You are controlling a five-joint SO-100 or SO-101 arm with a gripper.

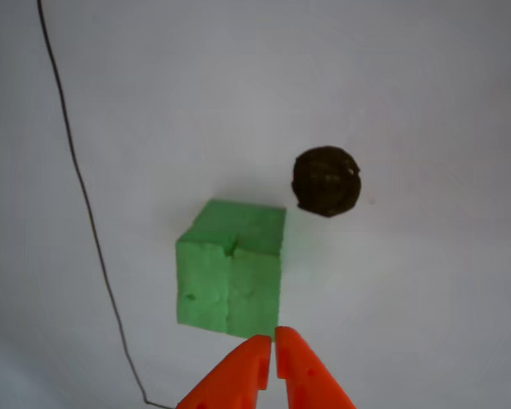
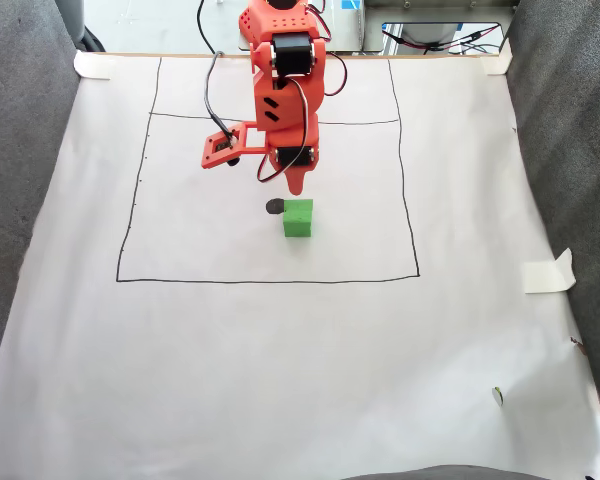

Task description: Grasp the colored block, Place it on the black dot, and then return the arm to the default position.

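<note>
The green cube rests on white paper, with a dented seam down its near face. The black dot lies just up and to the right of it in the other view, uncovered and close to the cube's corner. My orange gripper enters from the bottom edge with its pointed fingers pressed together and nothing between them, the tips just short of the cube's near lower corner. In the fixed view the orange arm hangs tip-down, gripper right behind the cube, with the dot at the cube's left.
A thin dark line runs down the left of the other view. The paper sheet carries a drawn black rectangle around the work area. A piece of tape sits at the right edge, and grey fabric flanks the sheet.
</note>
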